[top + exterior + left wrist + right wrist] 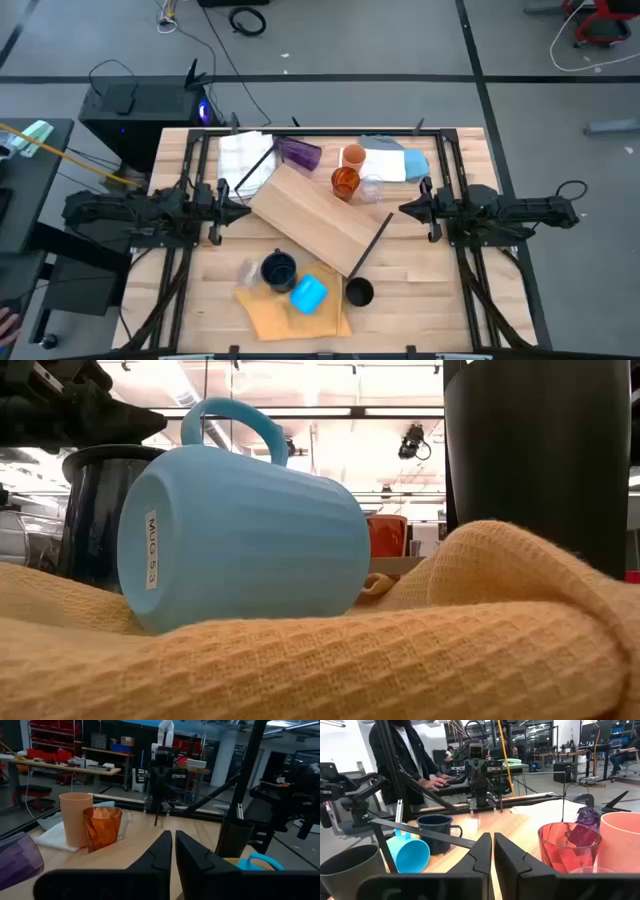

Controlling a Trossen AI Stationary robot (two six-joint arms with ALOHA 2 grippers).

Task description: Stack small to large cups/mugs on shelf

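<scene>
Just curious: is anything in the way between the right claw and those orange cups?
Yes, a clear cup. The right claw, shut, sits at the table's right; the clear cup stands between it and the amber cup and light orange cup.

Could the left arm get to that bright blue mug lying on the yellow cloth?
Probably yes. The bright blue mug lies on its side on the table's near edge, with the navy mug close beside it. The left gripper, shut and empty, has the navy mug in between.

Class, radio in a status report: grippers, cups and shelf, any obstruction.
Left gripper and right gripper shut, empty, flanking shelf board. Bright blue mug on its side on yellow cloth. No cups stacked. Board lies askew.
</scene>
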